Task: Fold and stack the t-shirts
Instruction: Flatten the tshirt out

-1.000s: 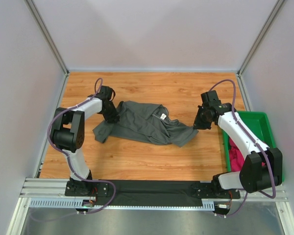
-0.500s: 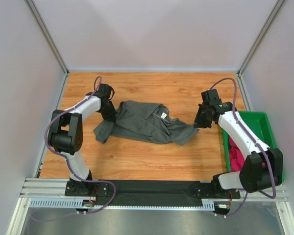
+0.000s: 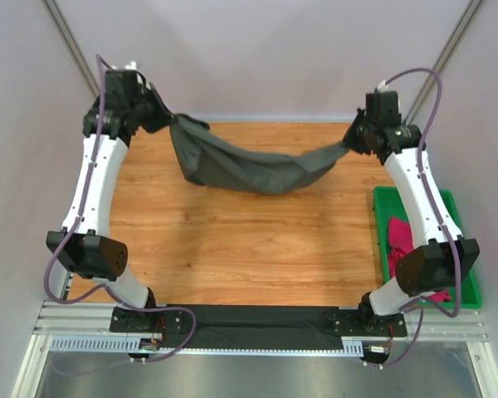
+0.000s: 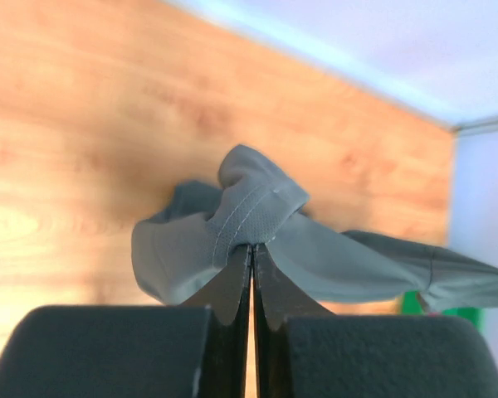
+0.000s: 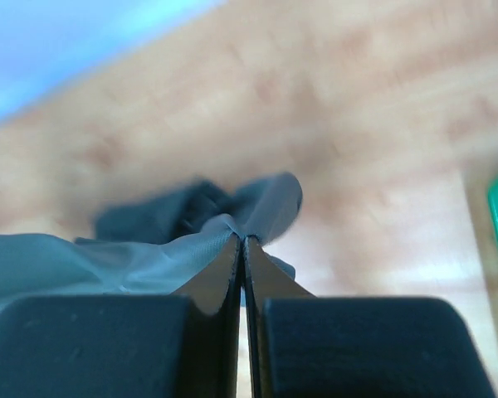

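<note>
The dark charcoal grey t-shirt (image 3: 249,166) hangs in the air as a sagging band between both raised arms, above the far part of the wooden table. My left gripper (image 3: 168,121) is shut on its left end; the pinched hem shows in the left wrist view (image 4: 253,211). My right gripper (image 3: 351,143) is shut on its right end; the pinched cloth shows in the right wrist view (image 5: 224,232). The magenta-pink t-shirt (image 3: 402,240) lies bunched in the green tray.
The green plastic tray (image 3: 452,215) stands at the table's right edge beside the right arm. White walls enclose the table on the back, left and right. The black rail with the arm bases runs along the near edge.
Both arms have risen high and moved toward the back wall. The grey t-shirt, which lay spread on the table, has been lifted off it and now hangs stretched between the two grippers.
</note>
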